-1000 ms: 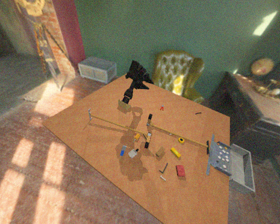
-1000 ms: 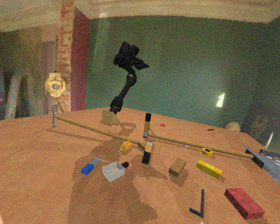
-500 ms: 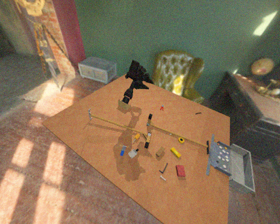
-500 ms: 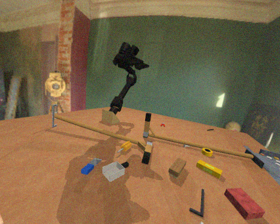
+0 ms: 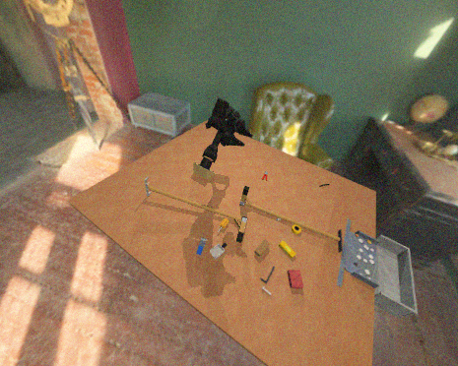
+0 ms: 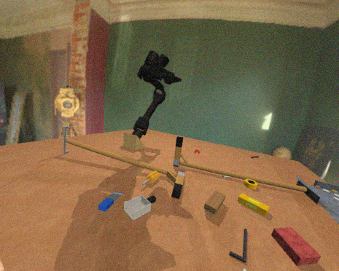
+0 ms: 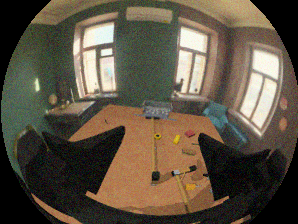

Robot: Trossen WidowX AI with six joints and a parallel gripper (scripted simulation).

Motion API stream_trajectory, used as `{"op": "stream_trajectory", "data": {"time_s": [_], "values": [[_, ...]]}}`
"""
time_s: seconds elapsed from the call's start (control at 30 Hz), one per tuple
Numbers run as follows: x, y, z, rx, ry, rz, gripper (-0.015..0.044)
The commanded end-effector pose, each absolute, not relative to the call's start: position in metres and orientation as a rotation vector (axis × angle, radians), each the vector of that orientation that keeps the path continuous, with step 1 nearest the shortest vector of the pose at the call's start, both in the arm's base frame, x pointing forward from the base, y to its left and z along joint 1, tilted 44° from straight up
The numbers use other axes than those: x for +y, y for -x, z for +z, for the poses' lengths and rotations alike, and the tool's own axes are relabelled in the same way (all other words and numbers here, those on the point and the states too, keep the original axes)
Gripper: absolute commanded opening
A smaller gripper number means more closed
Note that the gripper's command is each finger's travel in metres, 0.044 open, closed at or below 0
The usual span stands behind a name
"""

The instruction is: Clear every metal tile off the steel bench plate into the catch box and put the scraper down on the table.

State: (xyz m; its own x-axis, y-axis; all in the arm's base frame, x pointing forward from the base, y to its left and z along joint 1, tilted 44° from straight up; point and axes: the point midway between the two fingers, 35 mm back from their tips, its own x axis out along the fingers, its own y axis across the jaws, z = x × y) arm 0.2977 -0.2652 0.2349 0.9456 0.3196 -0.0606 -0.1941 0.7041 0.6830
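Note:
The long scraper (image 5: 309,227) (image 6: 203,167) (image 7: 154,145) lies on the table, its black grip upright near the middle and its black blade beside the near edge of the steel bench plate (image 5: 351,249) (image 6: 325,202). Several small tiles (image 5: 366,272) (image 6: 337,197), mostly whitish with some orange, rest on the plate. The catch box (image 5: 407,275) adjoins the plate's far end; no tiles can be made out inside. My gripper (image 5: 246,140) (image 6: 176,80) (image 7: 162,133) is wide open and empty, high above the table and well away from the scraper.
A second long-shafted tool (image 5: 181,198) (image 6: 108,154) with a grey head lies toward the left, its grip near the scraper's. A yellow tape roll (image 5: 296,229), wooden block (image 5: 262,248), yellow block (image 5: 287,249), red block (image 5: 294,278) and small tools lie around them.

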Motion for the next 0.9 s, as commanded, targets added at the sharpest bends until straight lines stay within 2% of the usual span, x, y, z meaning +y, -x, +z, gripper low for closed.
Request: {"op": "stream_trajectory", "data": {"time_s": [0.0,0.87], "values": [[-0.266,-0.311,0.232,0.199,-0.744,0.296,0.0440],[-0.238,-0.410,0.206,0.386,-0.769,0.378,0.0440]]}}
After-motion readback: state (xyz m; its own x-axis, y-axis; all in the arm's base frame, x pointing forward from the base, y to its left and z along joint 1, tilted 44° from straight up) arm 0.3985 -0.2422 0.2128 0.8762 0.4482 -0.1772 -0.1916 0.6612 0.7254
